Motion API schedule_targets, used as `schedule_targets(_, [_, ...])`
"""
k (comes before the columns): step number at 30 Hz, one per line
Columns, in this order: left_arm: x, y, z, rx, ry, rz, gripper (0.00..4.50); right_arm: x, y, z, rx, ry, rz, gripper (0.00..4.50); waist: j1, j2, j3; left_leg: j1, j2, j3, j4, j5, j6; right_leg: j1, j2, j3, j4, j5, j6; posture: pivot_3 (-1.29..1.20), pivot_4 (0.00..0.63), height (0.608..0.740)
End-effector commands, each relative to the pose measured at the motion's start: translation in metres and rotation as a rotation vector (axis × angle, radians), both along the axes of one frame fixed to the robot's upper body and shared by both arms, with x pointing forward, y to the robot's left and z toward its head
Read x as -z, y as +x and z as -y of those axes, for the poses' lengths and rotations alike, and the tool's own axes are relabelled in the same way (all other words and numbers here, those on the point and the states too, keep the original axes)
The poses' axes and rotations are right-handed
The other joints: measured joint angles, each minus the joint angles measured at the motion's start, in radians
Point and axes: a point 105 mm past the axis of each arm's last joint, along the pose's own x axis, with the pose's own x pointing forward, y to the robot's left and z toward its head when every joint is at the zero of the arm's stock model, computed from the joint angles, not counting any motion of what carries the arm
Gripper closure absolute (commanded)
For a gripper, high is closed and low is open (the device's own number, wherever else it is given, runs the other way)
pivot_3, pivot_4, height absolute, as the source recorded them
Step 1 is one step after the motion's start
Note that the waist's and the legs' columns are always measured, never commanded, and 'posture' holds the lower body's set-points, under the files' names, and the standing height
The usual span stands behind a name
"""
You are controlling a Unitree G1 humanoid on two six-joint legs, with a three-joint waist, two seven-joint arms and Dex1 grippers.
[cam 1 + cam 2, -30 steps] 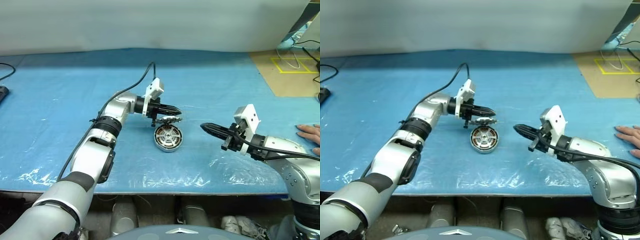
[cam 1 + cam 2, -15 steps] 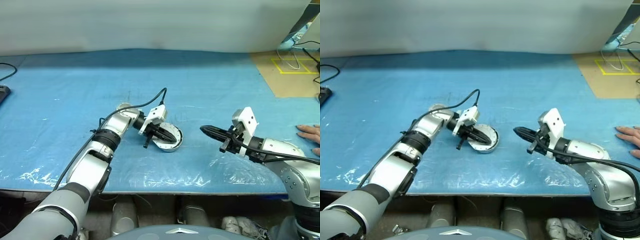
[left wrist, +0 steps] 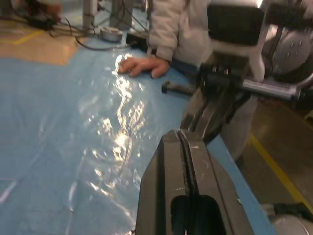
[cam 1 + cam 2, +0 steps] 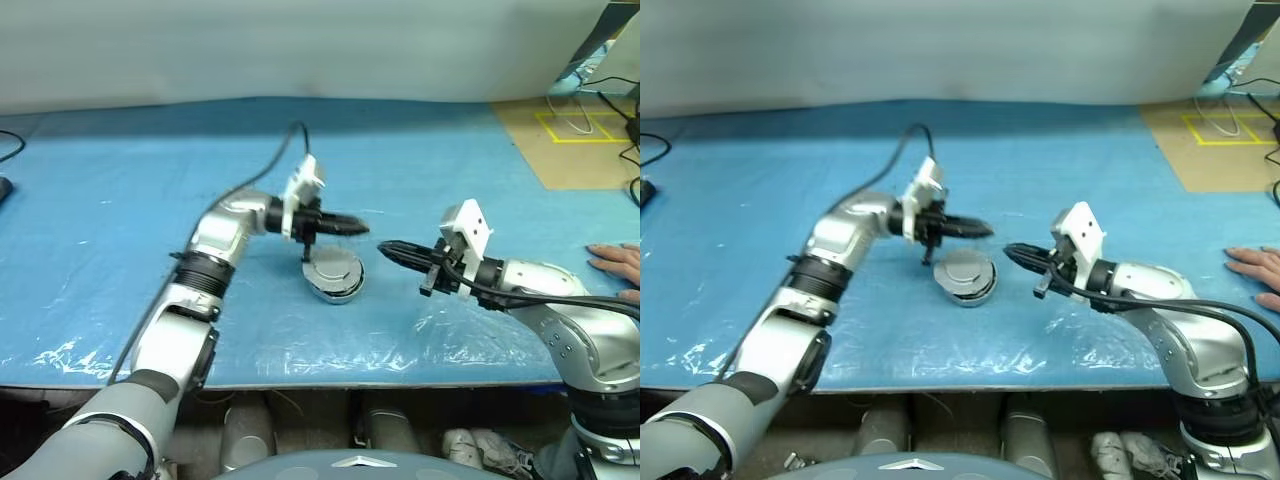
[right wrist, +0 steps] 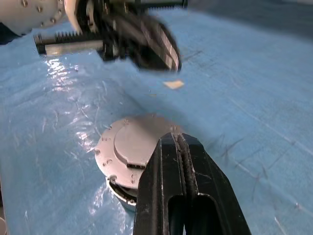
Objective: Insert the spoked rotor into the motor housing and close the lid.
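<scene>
The lid (image 4: 335, 268) sits plain face up on the housing (image 4: 338, 291) on the blue table (image 4: 120, 200) — a little askew. The left gripper (image 4: 362, 226) hangs just above it, fingers pressed together, empty. The right gripper (image 4: 384, 248) — also clenched, empty — points at it from beside. A person's hand (image 4: 614, 260) rests at the table's right edge.

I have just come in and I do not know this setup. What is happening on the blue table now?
A two-armed robot is assembling a small motor. The lid now lies plain grey face up on the motor housing, which rests on the blue table. The left claw hovers shut just above it, holding nothing. The right claw, also shut, points at it from beside.
</scene>
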Motion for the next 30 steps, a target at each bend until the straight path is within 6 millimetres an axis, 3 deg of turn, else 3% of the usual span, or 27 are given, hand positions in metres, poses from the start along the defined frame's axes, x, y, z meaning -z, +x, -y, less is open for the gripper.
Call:
schedule_targets(1, [-0.015,-0.004,-0.031,-0.059,-0.003,0.042,4.50,0.006,0.009,-0.012,-0.020,-0.027,0.029,4.09,-0.005,0.001,0.000,0.000,0.000,0.000,-0.001,0.000,0.000,0.000,0.000,0.000,0.000,0.000,0.000,0.00,0.150,0.740])
schedule_targets(3, [0.006,-0.007,-0.049,-0.094,0.096,0.062,4.50,0.015,0.012,-0.018,-0.043,-0.048,0.021,3.60,-0.006,0.001,0.000,0.001,0.000,0.000,-0.002,0.000,0.000,0.000,0.000,0.000,0.000,0.000,0.000,0.00,0.150,0.740])
schedule_targets(6, [0.043,-0.020,-0.083,-0.139,0.253,0.067,4.50,0.025,0.016,-0.031,-0.101,-0.046,0.008,2.50,-0.018,0.002,0.000,0.001,0.000,0.000,-0.002,0.000,0.000,-0.001,0.000,-0.001,-0.001,0.000,0.000,0.00,0.150,0.740])
schedule_targets(9, [0.051,-0.029,-0.099,-0.222,0.249,0.028,4.50,0.028,0.015,-0.042,-0.186,-0.041,0.006,1.41,-0.014,0.001,0.001,-0.003,0.002,-0.001,-0.002,0.000,-0.001,-0.004,0.001,-0.004,0.000,0.001,0.002,0.00,0.150,0.740])
schedule_targets(13, [0.051,-0.044,-0.101,-0.275,0.183,-0.053,4.50,0.030,0.018,-0.046,-0.243,-0.051,-0.001,0.01,-0.007,0.001,0.001,-0.004,0.002,-0.001,0.000,0.000,-0.001,-0.004,0.000,-0.005,0.001,0.000,0.000,0.00,0.150,0.740])
schedule_targets(20, [0.057,-0.060,-0.100,-0.337,0.155,-0.089,4.50,0.051,0.025,-0.046,-0.267,-0.147,-0.009,0.01,-0.019,0.001,0.001,-0.002,0.004,0.000,0.002,0.000,0.000,-0.003,0.001,-0.004,0.001,-0.001,-0.001,0.00,0.150,0.740])
schedule_targets(30, [0.064,-0.054,-0.102,-0.364,0.155,-0.090,4.50,0.066,0.030,-0.051,-0.253,-0.216,0.044,0.01,-0.020,0.001,0.001,-0.001,0.003,0.000,0.003,0.000,0.000,-0.003,0.001,-0.003,0.002,-0.001,-0.001,0.00,0.150,0.740])
